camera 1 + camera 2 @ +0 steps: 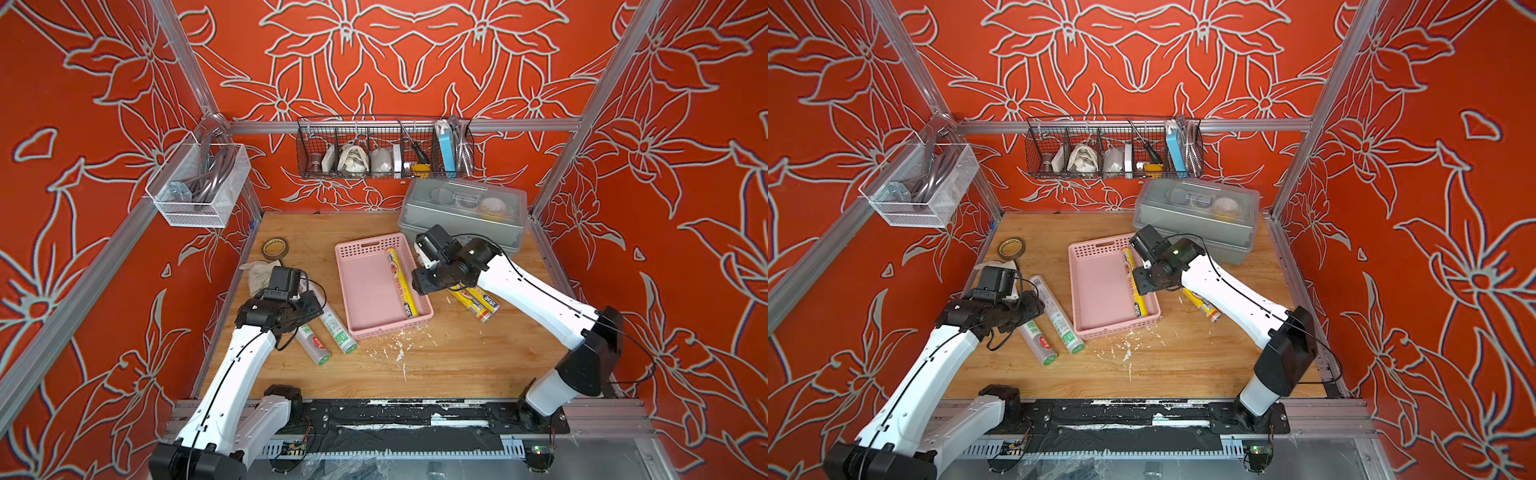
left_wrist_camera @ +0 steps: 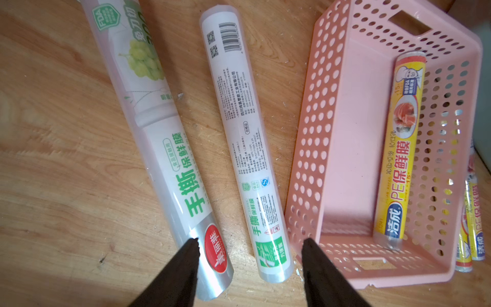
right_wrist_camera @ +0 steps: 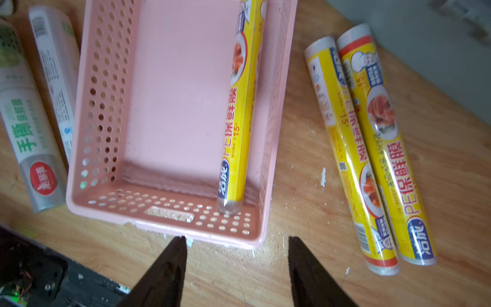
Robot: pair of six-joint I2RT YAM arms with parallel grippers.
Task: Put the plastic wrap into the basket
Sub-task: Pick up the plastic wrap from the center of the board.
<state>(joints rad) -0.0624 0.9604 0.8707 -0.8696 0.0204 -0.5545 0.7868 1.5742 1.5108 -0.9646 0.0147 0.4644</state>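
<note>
Right wrist view shows the right pincer [image 3: 235, 239] with its dark fingers [image 3: 172, 255] apart and nothing between them, hovering over the bench [image 3: 305, 191] just outside the near end wall of the pink basket [image 3: 170, 223]. One yellow roll [image 3: 237, 119] lies inside the basket along the long wall on this pincer's side. Two more yellow rolls [image 3: 372, 148] lie side by side, touching, on the bench beyond that wall.

Left wrist view shows the left pincer [image 2: 251, 243] also spread and empty. One fingertip [image 2: 192, 245] hangs above the silver end of a white-silver roll [image 2: 170, 148]. The second white-silver roll [image 2: 247, 148] lies between the fingertips, just beside the basket's other long wall. Both rolls rest on the bench. In both top views the basket [image 1: 361, 245] [image 1: 1096, 245] sits between the two arms.
</note>
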